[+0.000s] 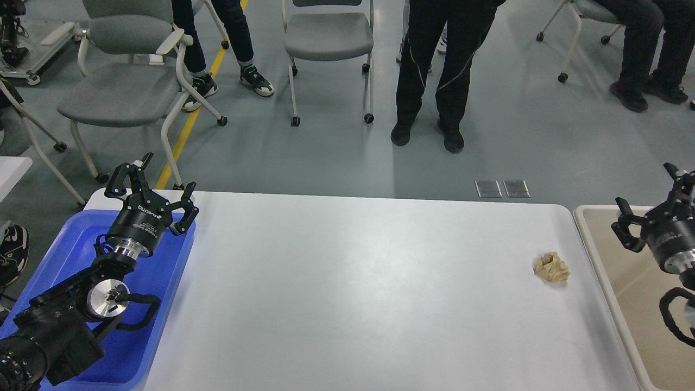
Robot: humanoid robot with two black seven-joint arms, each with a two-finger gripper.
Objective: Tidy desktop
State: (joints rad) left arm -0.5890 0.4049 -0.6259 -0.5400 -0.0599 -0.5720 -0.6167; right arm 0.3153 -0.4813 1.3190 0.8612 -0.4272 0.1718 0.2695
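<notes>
- desktop (347, 282): white top with rounded corners, fills centre and bottom of the head view, far edge running across at mid-height.
- crumpled paper ball (552, 266): tan, sits on the desktop at about 3 o'clock from its centre, near the right edge, apart from both grippers.
- blue tray (163, 304): at 9 o'clock, lying along the desktop's left end. Left arm covers much of it.
- beige bin (608, 271): at 3 o'clock, just beside the desktop's right edge, cut off by the frame. The ball lies just left of its rim, not inside it.
- left gripper (152, 187): over the far corner of the blue tray, at roughly 10 o'clock from desktop centre. Jaws spread wide, nothing between them.
- right gripper (649, 195): over the beige bin at the right frame edge, about 2 o'clock from the paper ball. Fingers parted, nothing in them, part of it cropped by the frame.
- Background at 12 o'clock: grey chairs (125, 92) on castors, and a person in black trousers (434, 76) standing on the grey floor beyond the desktop's far edge.
</notes>
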